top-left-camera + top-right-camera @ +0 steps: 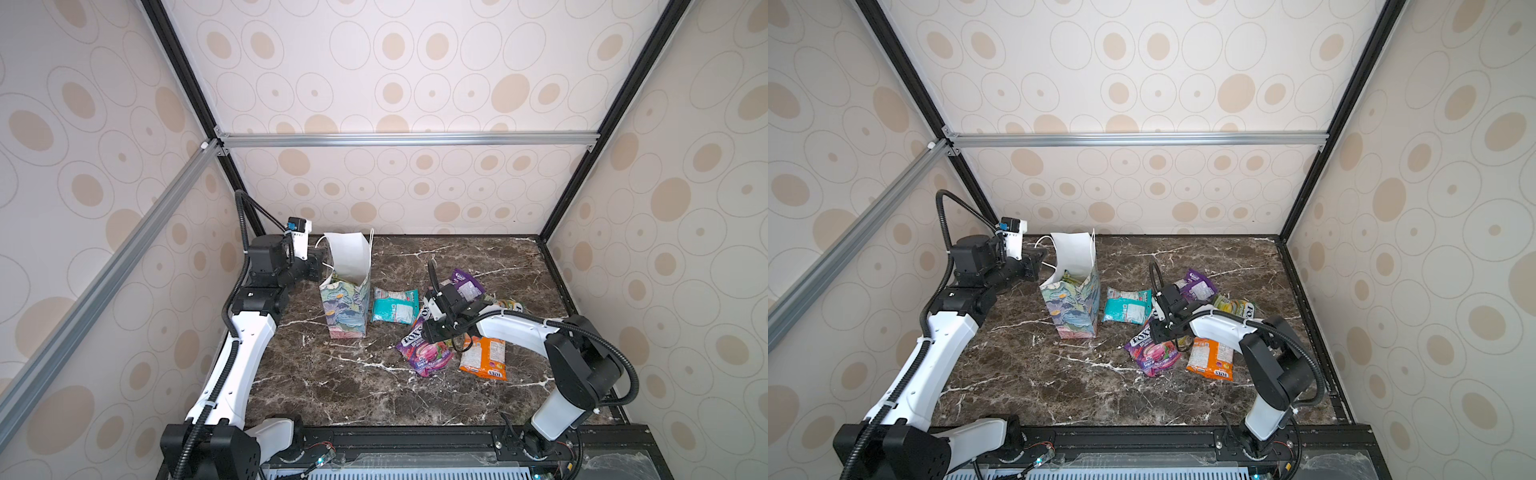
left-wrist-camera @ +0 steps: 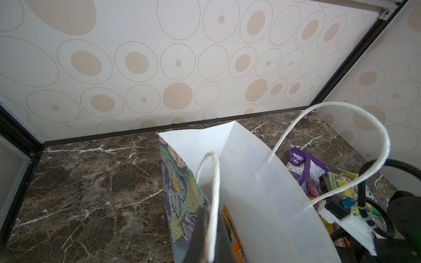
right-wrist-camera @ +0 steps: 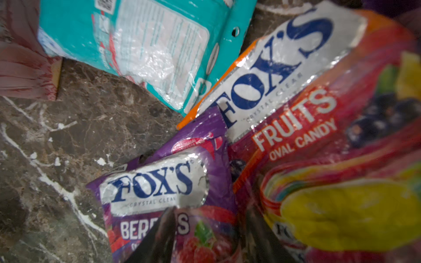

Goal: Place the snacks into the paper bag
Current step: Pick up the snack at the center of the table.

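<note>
Left fingers [image 2: 205, 227] are closed on the near cord handle [image 2: 214, 182] of the paper bag [image 1: 347, 307]. It stands upright toward the back left corner of the tabletop [image 1: 332, 395], mouth open, with an orange-edged packet [image 2: 230, 225] showing inside. Just right of the bag a teal packet [image 1: 395, 307] lies flat. Next come the right fingers [image 1: 431, 332], partly apart and low over the berries packet [image 3: 159, 189] where a fruits packet [image 3: 319, 136] overlaps it; whether they grip either I cannot tell. The berries packet's long axis runs roughly back to front. Toward the right edge lie a purple packet [image 1: 467, 284], a green packet [image 1: 509, 305] and an orange packet [image 1: 484, 357]. The right arm is nearer this pile, and the bag's mouth lies to its left, past the teal packet — so the coming move looks like a lift, then a carry leftward.
</note>
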Controlling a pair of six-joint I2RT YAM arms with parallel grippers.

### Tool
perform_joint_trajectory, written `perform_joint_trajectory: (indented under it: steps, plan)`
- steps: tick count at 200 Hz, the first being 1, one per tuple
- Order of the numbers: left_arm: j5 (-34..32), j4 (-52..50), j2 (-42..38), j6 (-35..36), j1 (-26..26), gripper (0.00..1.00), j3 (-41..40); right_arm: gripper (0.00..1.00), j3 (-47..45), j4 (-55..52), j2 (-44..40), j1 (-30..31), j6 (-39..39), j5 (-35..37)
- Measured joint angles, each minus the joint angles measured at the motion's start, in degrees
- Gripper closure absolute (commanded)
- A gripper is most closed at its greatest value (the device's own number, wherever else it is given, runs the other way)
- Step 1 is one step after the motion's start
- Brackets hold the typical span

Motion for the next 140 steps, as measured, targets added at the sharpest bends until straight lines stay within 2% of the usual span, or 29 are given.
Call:
perform_joint_trajectory:
  steps: [37, 58, 67, 107, 123, 140]
  plan:
    - [-0.07, 0.0, 0.0, 0.0, 0.0, 1.0, 0.0, 0.49, 1.92, 1.18, 3.3, 0.28, -0.2, 0.35]
    - [-0.37, 0.0, 0.0, 0.0, 0.0, 1.0, 0.0, 0.53, 1.86, 2.69, 4.33, 1.27, 0.13, 0.09]
    - [-0.52, 0.0, -0.02, 0.0, 0.0, 1.0, 0.0, 0.57, 1.66, 3.69, 4.66, 1.88, 0.48, -0.07]
    - [-0.81, 0.0, 0.0, 0.0, -0.04, 1.0, 0.0, 0.9, 0.94, 8.07, 5.86, 3.23, 2.34, -1.31]
    - [-0.81, 0.0, 0.0, 0.0, -0.04, 1.0, 0.0, 1.0, 0.96, 8.74, 5.86, 3.23, 2.71, -1.42]
    - [-0.81, 0.0, 0.0, 0.02, -0.04, 1.0, 0.0, 1.0, 0.98, 8.74, 5.86, 3.23, 2.82, -1.36]
